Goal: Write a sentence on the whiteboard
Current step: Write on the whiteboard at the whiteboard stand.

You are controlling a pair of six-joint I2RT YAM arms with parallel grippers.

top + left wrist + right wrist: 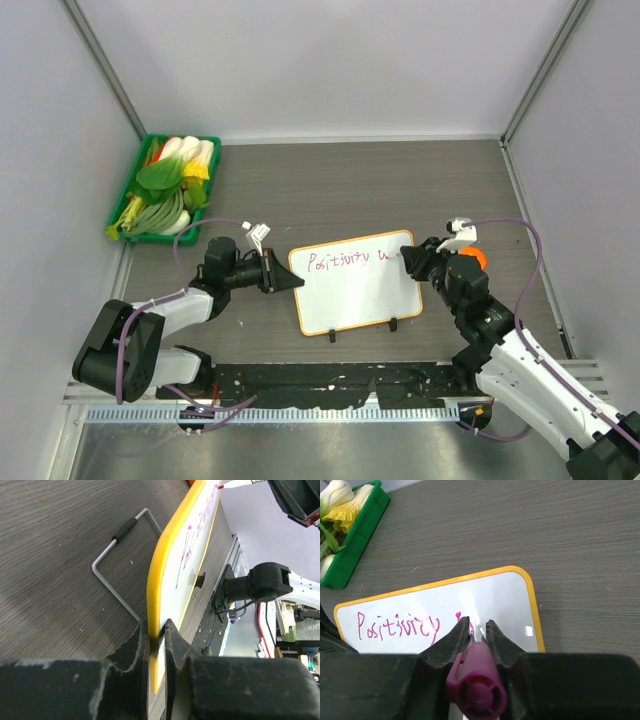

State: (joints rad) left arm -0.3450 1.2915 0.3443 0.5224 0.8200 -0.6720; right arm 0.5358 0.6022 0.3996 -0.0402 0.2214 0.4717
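Note:
The whiteboard (355, 290) with its orange frame lies mid-table on two black clip feet. It also shows in the right wrist view (485, 597) and edge-on in the left wrist view (172, 560). The sentence (345, 260) reads "Positivity" plus the start of another letter in pink (397, 626). My left gripper (290, 281) is shut on the board's left edge (156, 635). My right gripper (408, 258) is shut on a purple marker (476, 680), its tip sticking out past the jaws at the board, by the last stroke.
A green tray (130, 190) of vegetables sits at the back left, also seen in the right wrist view (360, 525). A bent wire stand (117, 555) lies on the table behind the board. An orange object (474, 258) sits by the right wrist.

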